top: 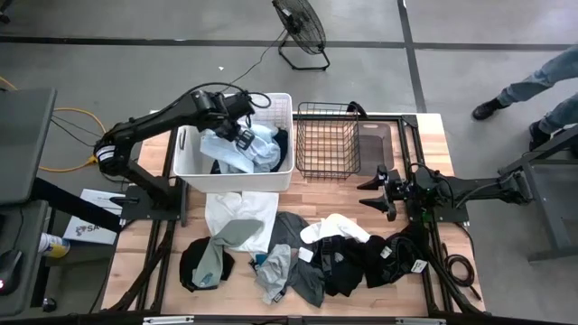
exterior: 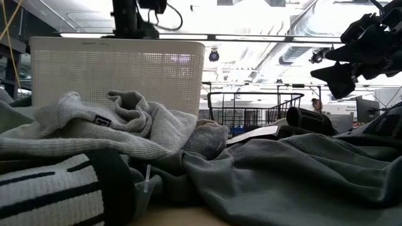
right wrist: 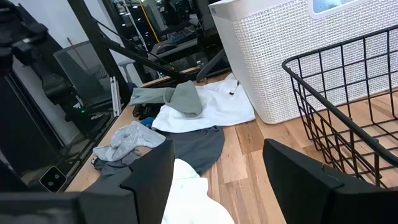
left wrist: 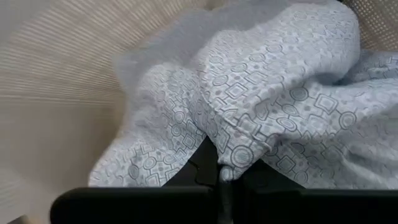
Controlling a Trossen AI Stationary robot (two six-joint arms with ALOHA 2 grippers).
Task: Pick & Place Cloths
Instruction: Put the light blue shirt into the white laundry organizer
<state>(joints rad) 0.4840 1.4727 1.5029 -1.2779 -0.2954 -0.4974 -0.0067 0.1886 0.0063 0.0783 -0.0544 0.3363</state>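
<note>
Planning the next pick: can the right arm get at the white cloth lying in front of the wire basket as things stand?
Probably yes. The right gripper hangs open beside the white cloth, which lies atop the pile uncovered. The wire basket stands off to the side.

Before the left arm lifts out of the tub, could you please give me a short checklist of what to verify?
1. Left gripper inside the white tub: ok.
2. Left jaws shut on the light blue patterned cloth: ok, fabric is pinched between them.
3. Cloth free of the other garments in the tub: cannot tell.
4. Right gripper clear of the tub, jaws open, beside the black wire basket: ok.
5. Remaining cloths all placed: not ok, a pile lies on the table's front.
</note>
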